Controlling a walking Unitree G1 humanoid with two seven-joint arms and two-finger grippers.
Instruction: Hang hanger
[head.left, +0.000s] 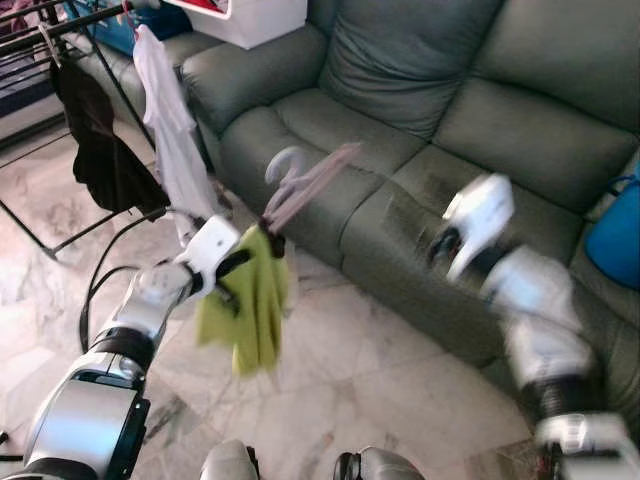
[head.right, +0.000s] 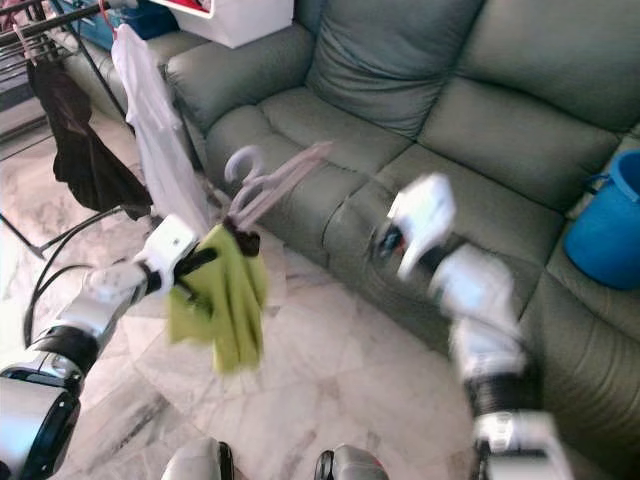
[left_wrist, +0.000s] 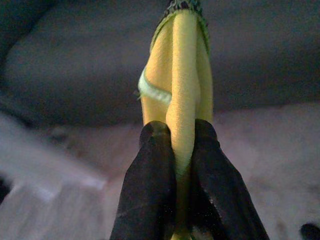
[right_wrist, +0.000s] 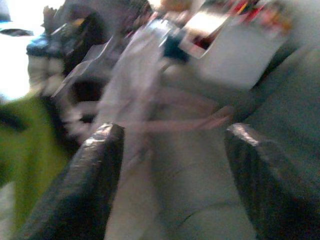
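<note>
A pale pink hanger (head.left: 305, 185) with a yellow-green cloth (head.left: 250, 300) draped from it is held up in front of the grey sofa (head.left: 420, 110). My left gripper (head.left: 262, 238) is shut on the cloth at the hanger's lower end; the left wrist view shows its fingers (left_wrist: 150, 190) pinching the yellow fabric (left_wrist: 182, 100). My right gripper (head.left: 450, 245) is blurred, raised to the right of the hanger and apart from it. In the right wrist view its fingers (right_wrist: 85, 180) stand wide open, with the pink hanger (right_wrist: 180, 122) beyond them.
A drying rack (head.left: 45, 35) at the far left carries a black garment (head.left: 100, 150) and a white garment (head.left: 170, 130). A white box (head.left: 255, 18) sits on the sofa arm. A blue bucket (head.left: 615, 235) stands on the sofa at right. Marble floor lies below.
</note>
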